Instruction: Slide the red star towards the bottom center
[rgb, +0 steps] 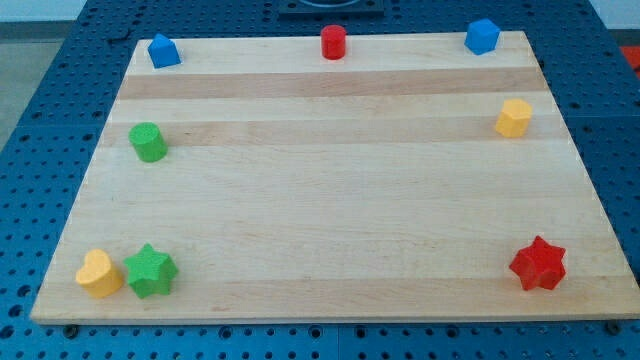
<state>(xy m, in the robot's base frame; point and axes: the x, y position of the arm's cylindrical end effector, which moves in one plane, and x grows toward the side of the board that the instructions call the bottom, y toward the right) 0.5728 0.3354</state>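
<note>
We see the wooden board (330, 190) evenly and brightly lit, seemingly from overhead; a pale sheen washes its far half; shadows are short and soft, as under the red star (538, 264); focus is slightly soft throughout; block edges look a little fuzzy; no strong edge distortion shows.

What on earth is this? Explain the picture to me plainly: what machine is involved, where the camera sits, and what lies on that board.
There is one camera view, looking down at a slant on a wooden board; where the camera is mounted is not recorded. The machine is an arm ending in a rod that pushes blocks; its tip does not show here, and nothing is held.

On the board: a red star at the view's bottom right, a green star touching a yellow heart at bottom left, a green cylinder, a yellow block, two blue blocks and a red cylinder along the top.
</note>
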